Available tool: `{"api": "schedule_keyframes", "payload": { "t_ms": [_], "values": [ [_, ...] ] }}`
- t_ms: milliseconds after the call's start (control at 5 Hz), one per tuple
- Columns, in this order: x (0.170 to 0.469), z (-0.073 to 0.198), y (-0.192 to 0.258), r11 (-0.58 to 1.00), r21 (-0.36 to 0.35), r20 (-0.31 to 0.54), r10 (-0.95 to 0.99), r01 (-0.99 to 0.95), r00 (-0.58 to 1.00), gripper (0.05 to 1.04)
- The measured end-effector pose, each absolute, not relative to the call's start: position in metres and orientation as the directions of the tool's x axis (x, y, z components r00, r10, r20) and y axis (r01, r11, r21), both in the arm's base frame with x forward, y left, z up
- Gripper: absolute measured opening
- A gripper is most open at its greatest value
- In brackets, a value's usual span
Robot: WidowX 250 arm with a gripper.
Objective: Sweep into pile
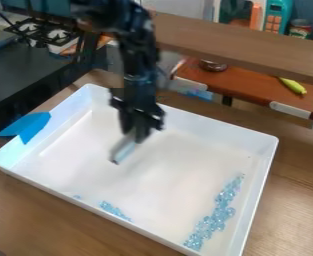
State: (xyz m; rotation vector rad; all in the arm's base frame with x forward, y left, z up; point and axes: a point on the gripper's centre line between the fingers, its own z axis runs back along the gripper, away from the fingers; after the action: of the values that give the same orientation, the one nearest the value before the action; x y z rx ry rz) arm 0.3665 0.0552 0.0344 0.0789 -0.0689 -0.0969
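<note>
The black gripper [137, 132] hangs over the left-centre part of the white tray [263, 165], shut on a pale grey-blue tool [123, 150] that slants down to the left. Clear blue beads [215, 215] lie in a long band along the tray's right side, toward the near right corner. A smaller cluster of beads [114, 210] rests by the near wall, left of the band, with a faint bit farther left. Both groups are apart from the tool.
Blue tape [35, 127] covers part of the tray's left rim. The tray stands on a wooden table [295, 190]. Behind it are a wooden beam [239, 42], a reddish-brown surface [252, 90] with a yellow-green toy [293, 85], and a stove [42, 32] at upper left.
</note>
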Motion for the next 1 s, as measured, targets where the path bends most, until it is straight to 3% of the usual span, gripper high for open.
{"api": "schedule_keyframes", "payload": {
  "t_ms": [200,400,1000],
  "values": [
    [0.349,0.029,0.089,0.990,0.119,0.008,-0.081,0.080,0.997,0.342],
    [0.328,0.017,0.089,0.985,0.126,-0.075,-0.107,0.116,0.991,0.342],
    [0.310,0.014,0.117,0.948,0.220,-0.091,-0.214,0.229,0.973,0.342]
  ]
}}
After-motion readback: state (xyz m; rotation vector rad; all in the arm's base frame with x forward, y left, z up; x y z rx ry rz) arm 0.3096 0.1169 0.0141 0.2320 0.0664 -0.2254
